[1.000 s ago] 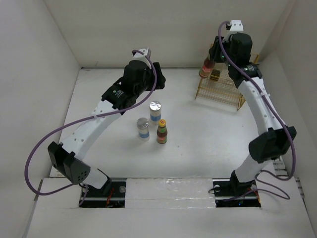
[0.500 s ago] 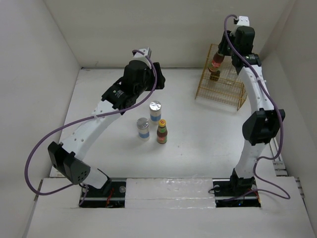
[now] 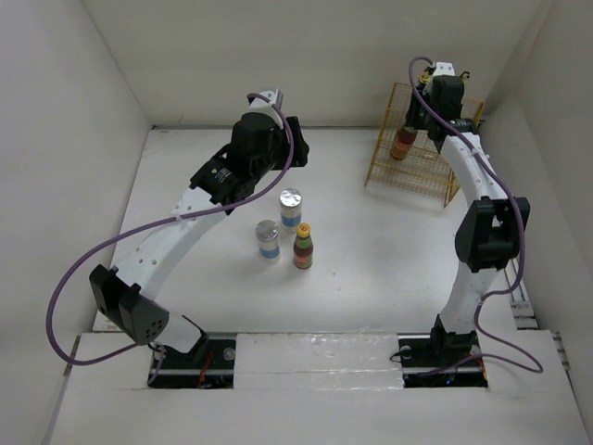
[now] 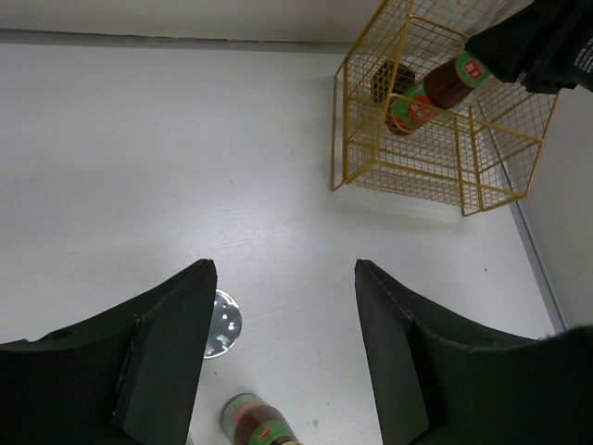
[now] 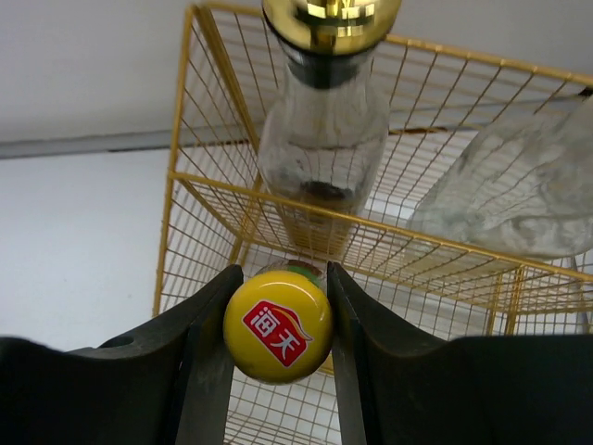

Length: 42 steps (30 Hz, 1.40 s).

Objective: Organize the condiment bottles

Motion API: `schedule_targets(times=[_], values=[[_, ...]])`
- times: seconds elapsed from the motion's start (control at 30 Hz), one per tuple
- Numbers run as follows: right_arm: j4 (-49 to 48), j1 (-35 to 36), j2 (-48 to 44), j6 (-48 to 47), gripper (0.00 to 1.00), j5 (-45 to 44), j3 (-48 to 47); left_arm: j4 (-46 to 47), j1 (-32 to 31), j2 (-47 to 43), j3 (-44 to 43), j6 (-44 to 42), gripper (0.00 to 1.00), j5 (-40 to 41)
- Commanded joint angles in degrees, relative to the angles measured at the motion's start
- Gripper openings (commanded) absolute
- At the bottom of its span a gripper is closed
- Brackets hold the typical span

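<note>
My right gripper (image 5: pixel 278 306) is shut on the yellow cap of a dark sauce bottle (image 5: pixel 278 326). It holds the bottle tilted, bottom end inside the yellow wire rack (image 3: pixel 417 167) at the back right; the bottle also shows in the top view (image 3: pixel 404 141) and the left wrist view (image 4: pixel 435 93). Two clear glass bottles (image 5: pixel 324 120) (image 5: pixel 519 185) stand in the rack behind it. Two silver-lidded jars (image 3: pixel 291 210) (image 3: pixel 268 239) and a second sauce bottle (image 3: pixel 303 247) stand mid-table. My left gripper (image 4: pixel 283 362) is open and empty above them.
White walls enclose the table on three sides, and the rack sits close to the back right corner. The left arm arches over the left half of the table. The jar lid (image 4: pixel 220 323) and sauce bottle (image 4: pixel 259 422) lie just below the left fingers.
The right gripper has carried the sauce bottle rightward and down into the rack. The left arm and the bottles mid-table have not moved.
</note>
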<state>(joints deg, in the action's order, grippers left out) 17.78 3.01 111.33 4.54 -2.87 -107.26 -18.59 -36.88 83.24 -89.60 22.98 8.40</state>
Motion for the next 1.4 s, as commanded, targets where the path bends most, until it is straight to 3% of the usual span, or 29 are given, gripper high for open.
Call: schedule_targets(times=[0.0, 0.13, 0.23, 0.4, 0.5, 0.67, 0.83, 0.9, 0.93, 0.97, 1.0, 1.03, 1.17, 1.2, 1.23, 1.27, 1.33, 1.37], values=[[-8.64, -0.19, -2.00, -0.05, 0.04, -0.11, -0.75, 2.07, 0.06, -0.89, -1.54, -0.31, 0.57, 0.47], [-8.64, -0.19, -0.76, -0.05, 0.06, 0.50, 1.61, 2.07, 0.06, -0.89, -1.01, -0.31, 0.57, 0.47], [-8.12, 0.33, -0.23, -0.05, 0.16, 0.50, 2.41, 2.07, 0.06, -0.89, -0.49, -0.31, 0.57, 0.47], [-6.01, 0.33, 0.29, -0.58, 0.55, -0.03, 2.41, 2.07, 0.06, -1.41, 0.04, 0.22, 0.57, 0.47], [-5.39, 0.86, -0.23, -0.58, 0.71, -0.55, 1.80, 2.07, 0.06, -1.94, 0.04, 0.22, 0.57, 0.47], [-4.34, 0.86, -3.39, -0.58, 0.87, 0.06, 0.04, 2.07, 0.06, -1.94, 0.04, 0.22, 0.58, 1.53], [-3.81, 2.88, -14.17, -0.58, 0.91, -2.13, 4.58, 1.54, 0.06, -1.94, -3.38, -1.63, 0.54, 4.86], [-5.02, 4.81, -18.93, -0.58, 0.85, -2.75, 9.24, 1.01, 0.06, -1.94, -3.39, -2.15, 0.49, 5.48], [-5.82, 7.34, -21.39, -0.58, 0.76, -1.71, 12.14, 1.01, 0.06, -1.94, -3.99, -2.15, 0.43, 6.09], [-6.78, 8.76, -26.55, -1.28, 0.38, 0.04, 18.69, 0.49, 0.06, -1.94, -4.00, -2.15, 0.39, 6.10], [-7.84, 10.34, -29.12, -1.28, 0.17, 4.15, 22.32, 0.48, 0.06, -1.94, -4.00, -2.15, 0.30, 6.62], [-9.50, 14.10, -31.50, -2.33, 0.03, 6.45, 25.84, -0.04, 0.06, -1.94, -4.70, -2.15, 0.26, 6.63], [-7.59, 24.29, -42.31, -5.41, 0.00, 14.38, 40.53, -1.19, 0.06, -1.94, -5.84, -2.15, 0.24, 7.15], [-6.80, 26.16, -46.51, -5.41, 0.03, 15.34, 44.47, -1.71, 0.06, -1.42, -6.37, -2.15, 0.28, 7.76], [-6.19, 27.83, -48.38, -5.41, 0.29, 17.18, 46.07, -1.71, 1.45, -1.42, -6.37, -1.28, 0.33, 6.81], [-4.70, 31.06, -49.88, -5.41, 0.48, 17.20, 47.31, -1.71, 2.07, -1.42, -6.37, -1.27, 0.43, 6.02], [-3.37, 33.90, -51.83, -5.94, 0.82, 17.20, 50.04, -1.71, 2.69, -1.42, -6.90, -0.57, 0.51, 5.13], [-2.32, 34.95, -51.83, -6.55, 0.87, 17.03, 50.66, -1.71, 2.69, -1.42, -7.42, -0.57, 0.54, 5.65]])
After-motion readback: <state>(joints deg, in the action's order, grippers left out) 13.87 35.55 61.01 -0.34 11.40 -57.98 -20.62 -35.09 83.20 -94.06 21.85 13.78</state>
